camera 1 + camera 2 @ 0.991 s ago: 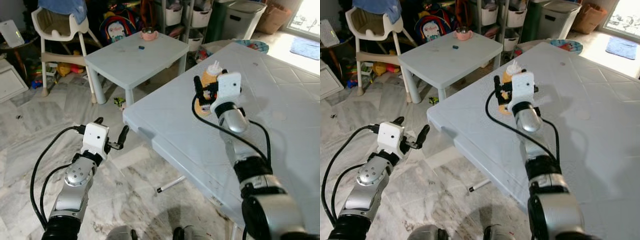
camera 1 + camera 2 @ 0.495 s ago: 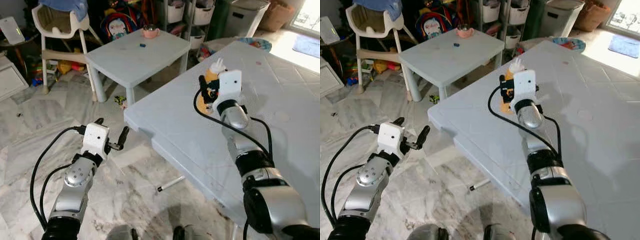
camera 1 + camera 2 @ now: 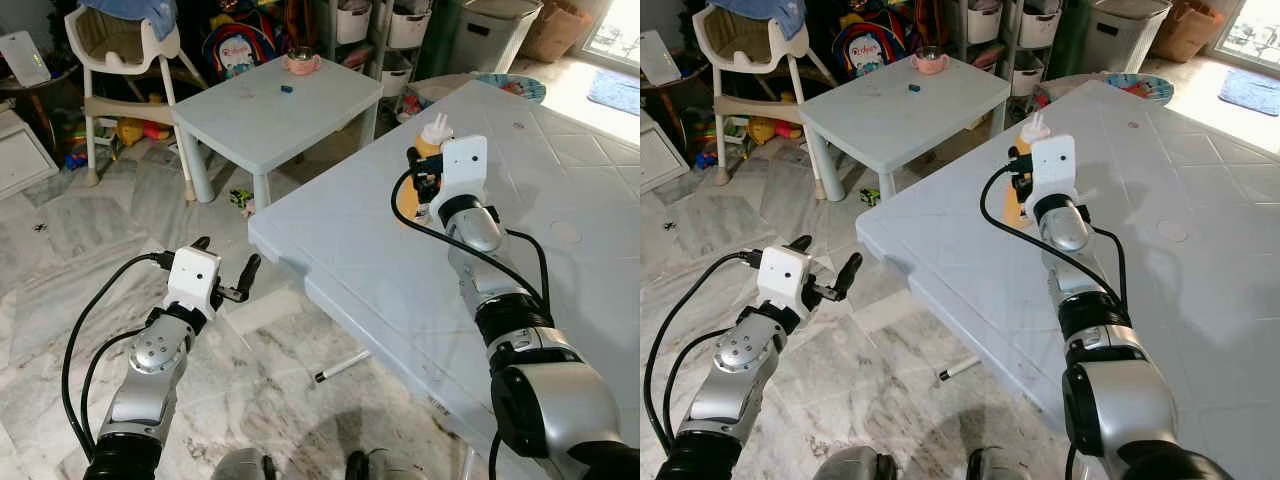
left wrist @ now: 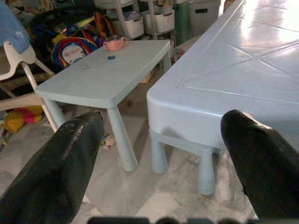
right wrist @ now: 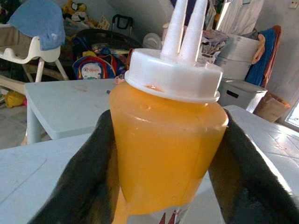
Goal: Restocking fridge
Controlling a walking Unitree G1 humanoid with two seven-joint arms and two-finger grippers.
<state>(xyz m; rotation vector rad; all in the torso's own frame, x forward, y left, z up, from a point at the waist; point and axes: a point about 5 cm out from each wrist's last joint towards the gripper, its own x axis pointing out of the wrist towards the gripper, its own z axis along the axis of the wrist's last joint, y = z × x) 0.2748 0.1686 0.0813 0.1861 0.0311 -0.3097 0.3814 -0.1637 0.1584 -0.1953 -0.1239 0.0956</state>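
On the large table [image 3: 560,180], right tool [image 3: 422,180] gripping orange sauce bottle [image 5: 166,144], left tool [image 3: 222,267] spread, empty

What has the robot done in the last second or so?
The right hand has barely moved over the big table and kept its hold on the orange sauce bottle, its fingers still against both sides. The bottle stands where it was. The left hand stays open, beside the big table.

Small pale-blue plastic table [image 3: 270,115]: pink bowl [image 3: 298,64] at far edge, tiny blue piece [image 3: 285,92] just nearer. White high chair [image 3: 120,60] beside table. White table leg with black foot on marble floor [image 3: 60,260].
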